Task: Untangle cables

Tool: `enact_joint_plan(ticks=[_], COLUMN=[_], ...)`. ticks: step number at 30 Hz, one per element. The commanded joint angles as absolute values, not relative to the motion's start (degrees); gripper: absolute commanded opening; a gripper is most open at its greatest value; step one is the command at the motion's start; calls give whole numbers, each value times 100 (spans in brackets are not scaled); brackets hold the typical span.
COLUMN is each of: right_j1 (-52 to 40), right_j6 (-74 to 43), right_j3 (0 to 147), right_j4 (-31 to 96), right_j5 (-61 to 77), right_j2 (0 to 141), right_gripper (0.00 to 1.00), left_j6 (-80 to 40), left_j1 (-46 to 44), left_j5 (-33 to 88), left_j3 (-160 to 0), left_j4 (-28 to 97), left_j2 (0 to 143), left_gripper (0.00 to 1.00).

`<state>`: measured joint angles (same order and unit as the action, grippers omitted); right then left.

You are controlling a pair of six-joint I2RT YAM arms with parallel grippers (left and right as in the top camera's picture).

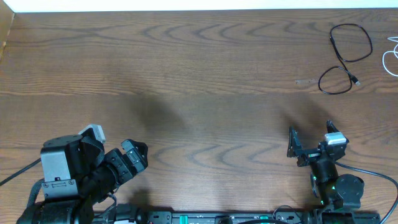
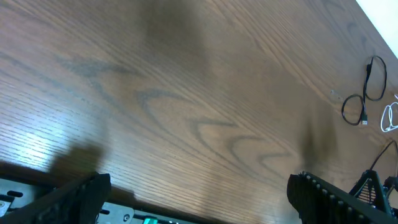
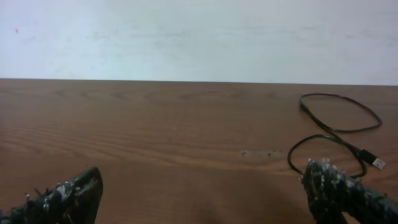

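**Both Grippers Open and Empty, Cables at the Far Right Corner**

The left gripper (image 1: pixel 117 140) stood with its jaws spread wide and nothing between them. In its wrist view, the two fingers (image 2: pixel 78 194) sat at opposite sides of the picture over bare wood. The right gripper (image 1: pixel 311 132) was also wide apart and empty, with its toothed fingers (image 3: pixel 339 191) at either lower corner of its own wrist view. Both grippers were close to the near edge of the table (image 1: pixel 186 74), the left one near the near left corner and the right one toward the near right.

The black cable (image 1: pixel 346 57) lay well apart from both grippers, by the far right corner of the tabletop. It lay flat in two loose loops, with a small plug at its end pointing toward the right edge. The white cable (image 1: pixel 392 59) lay just beside it, at the right edge and partly cut off by the frame. The left wrist view showed a gap between the white cable and the black plug, and the two cords did not cross.
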<state>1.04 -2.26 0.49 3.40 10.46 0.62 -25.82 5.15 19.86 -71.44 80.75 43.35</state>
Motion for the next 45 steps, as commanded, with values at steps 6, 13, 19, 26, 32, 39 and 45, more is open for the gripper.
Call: enact_joint_plan(ticks=[6,13,19,26,32,39,45], right_j1=[45,43,43,43,43,43,43], right_j6=[-108,-119,-117,-117,-119,-117,-119], right_j3=[32,32,32,32,32,32,32], right_j4=[370,364,364,364,364,364,364], right_j5=[899,902,899,899,899,899,899], right_j2=[27,30,30,30,30,30,30], right_gripper=[99,99,99,99,99,99,99], left_j6=[-2532,-2532,-2532,-2532,-2512,-2510,-2497], left_j1=[534,534,534,534,534,532,117], left_j5=[2032,2034,2032,2032,1741,1730,1035], left_j3=[-7148,-7148,-7148,-7148,-7148,-7148,-7146], left_j4=[8075,8077,8077,8075,8077,8211,8259], left_j2=[4333,4333,4333,4333,4333,4322,3983], left_gripper=[96,96,96,96,96,96,96])
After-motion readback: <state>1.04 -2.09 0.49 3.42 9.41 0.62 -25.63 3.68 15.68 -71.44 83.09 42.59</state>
